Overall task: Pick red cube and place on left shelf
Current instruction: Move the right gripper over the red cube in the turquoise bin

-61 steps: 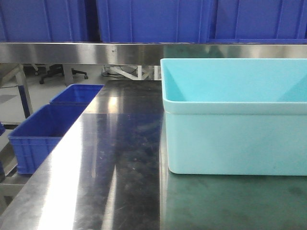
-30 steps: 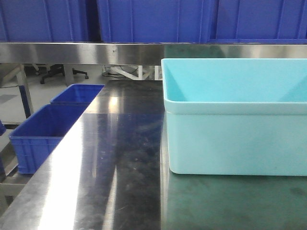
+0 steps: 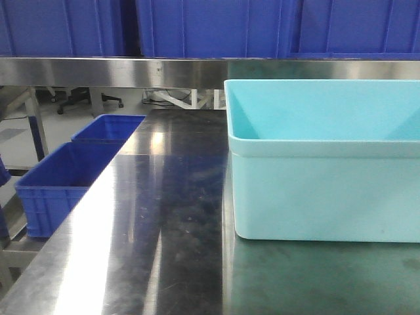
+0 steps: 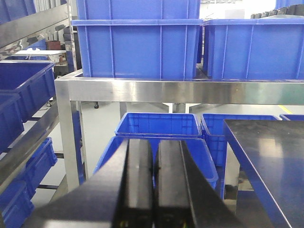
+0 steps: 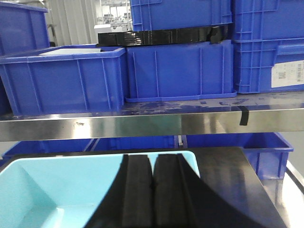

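No red cube shows in any view. The left shelf (image 4: 28, 140), a multi-tier steel rack holding dark-blue crates (image 4: 21, 88), runs along the left edge of the left wrist view. My left gripper (image 4: 155, 141) is shut and empty, held in the air over blue crates on the floor, to the right of that rack. My right gripper (image 5: 152, 156) is shut and empty, above the far right corner of the pale turquoise tub (image 5: 57, 190). Neither gripper shows in the front view.
The turquoise tub (image 3: 328, 190) stands on the right of a shiny steel table (image 3: 151, 216). A steel rail (image 3: 111, 71) with blue crates (image 3: 210, 26) on it crosses above the table's far edge. Open blue crates (image 3: 59, 180) sit on the floor to the table's left.
The front view has shifted slightly: the tub, the floor crates and the upper crates now sit a little further right in the picture.
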Motion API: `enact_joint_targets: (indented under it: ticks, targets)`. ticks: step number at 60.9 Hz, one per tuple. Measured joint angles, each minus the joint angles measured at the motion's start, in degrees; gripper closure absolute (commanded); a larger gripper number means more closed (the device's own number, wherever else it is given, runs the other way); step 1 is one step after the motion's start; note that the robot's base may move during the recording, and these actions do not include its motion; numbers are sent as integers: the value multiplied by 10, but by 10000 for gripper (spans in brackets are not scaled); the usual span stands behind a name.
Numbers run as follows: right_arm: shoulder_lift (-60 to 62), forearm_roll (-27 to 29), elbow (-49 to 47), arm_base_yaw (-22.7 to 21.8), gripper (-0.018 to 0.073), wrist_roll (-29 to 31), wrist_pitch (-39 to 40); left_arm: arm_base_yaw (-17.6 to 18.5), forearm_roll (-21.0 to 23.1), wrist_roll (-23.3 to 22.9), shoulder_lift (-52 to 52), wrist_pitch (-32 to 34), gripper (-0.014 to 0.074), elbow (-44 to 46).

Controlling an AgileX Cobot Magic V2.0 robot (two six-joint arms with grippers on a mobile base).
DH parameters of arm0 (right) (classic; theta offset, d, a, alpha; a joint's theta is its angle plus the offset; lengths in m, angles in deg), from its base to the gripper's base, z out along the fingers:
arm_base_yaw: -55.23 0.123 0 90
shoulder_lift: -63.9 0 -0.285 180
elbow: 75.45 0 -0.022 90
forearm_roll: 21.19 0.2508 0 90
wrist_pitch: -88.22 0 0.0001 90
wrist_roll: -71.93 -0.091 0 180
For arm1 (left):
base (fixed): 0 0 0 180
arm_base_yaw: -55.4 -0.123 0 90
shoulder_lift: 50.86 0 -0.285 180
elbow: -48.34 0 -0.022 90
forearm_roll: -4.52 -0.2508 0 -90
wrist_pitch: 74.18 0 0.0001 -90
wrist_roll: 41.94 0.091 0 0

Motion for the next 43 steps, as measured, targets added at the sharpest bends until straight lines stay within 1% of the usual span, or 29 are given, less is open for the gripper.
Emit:
enact_joint_targets:
  ticks: [15,19,26,29,33,37,38,40,41,43]
  targets:
    - [-144,0,-98,3,501,0,-11,0,0,0,0,0,495,0]
    - [-182,0,-122,3,501,0,-27,0,0,0,0,0,495,0]
    - [-246,0,-168,3,497,0,-81,0,0,0,0,0,495,0]
    - [-274,0,-186,3,476,0,-106,0,0,0,0,0,495,0]
    - [-314,0,-211,3,401,0,-137,0,0,0,0,0,495,0]
    - [-354,0,-230,3,269,0,-157,0,0,0,0,0,495,0]
    - [-362,0,-234,4,216,0,-161,0,0,0,0,0,495,0]
    - [-378,0,-245,6,145,0,-171,0,0,0,0,0,495,0]
    - [-386,0,-249,7,95,0,-174,0,0,0,0,0,495,0]
    - [-402,0,-257,9,38,0,-183,0,0,0,0,0,495,0]
